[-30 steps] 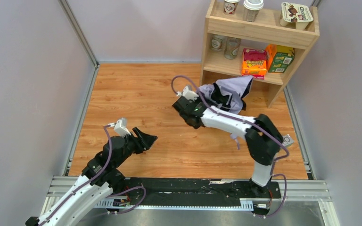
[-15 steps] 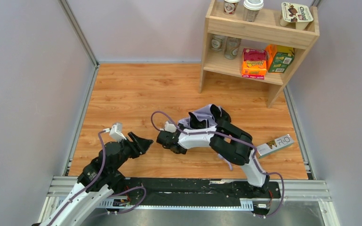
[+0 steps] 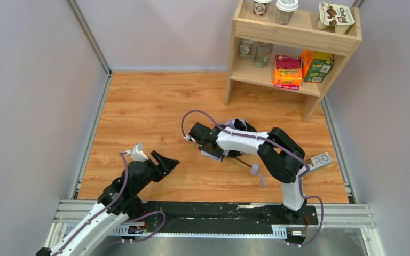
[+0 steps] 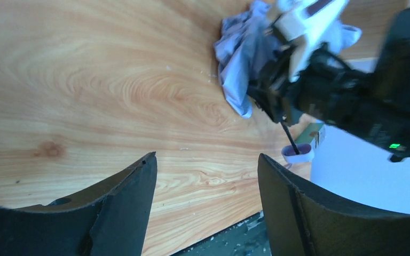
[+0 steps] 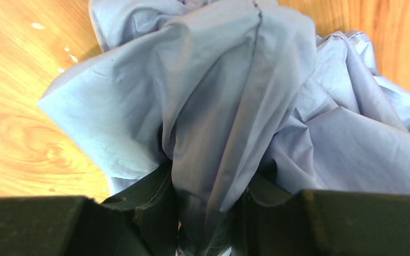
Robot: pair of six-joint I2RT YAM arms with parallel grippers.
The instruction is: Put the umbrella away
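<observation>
The umbrella [image 5: 235,80] is a crumpled bundle of pale lavender fabric on the wooden floor. My right gripper [image 5: 208,197] is shut on a fold of that fabric, which fills the gap between the black fingers [image 5: 149,197]. From above, the right gripper [image 3: 216,149] points down at mid-floor. Lavender cloth [image 3: 212,154] shows under it, and a thin black shaft trails to a strap tab [image 3: 256,172]. My left gripper [image 3: 168,160] hovers open to the left, apart from the umbrella [image 4: 237,58]. Its fingers [image 4: 139,176] hold nothing.
A wooden shelf unit [image 3: 299,37] stands at the back right with cups and snack boxes on it. A small box [image 3: 320,160] lies on the floor by the right arm's elbow. Grey walls enclose the floor on the left, back and right.
The right arm has carried the umbrella from beside the shelf down to mid-floor, toward the left arm. The left gripper has opened slightly wider and shifted a little.
</observation>
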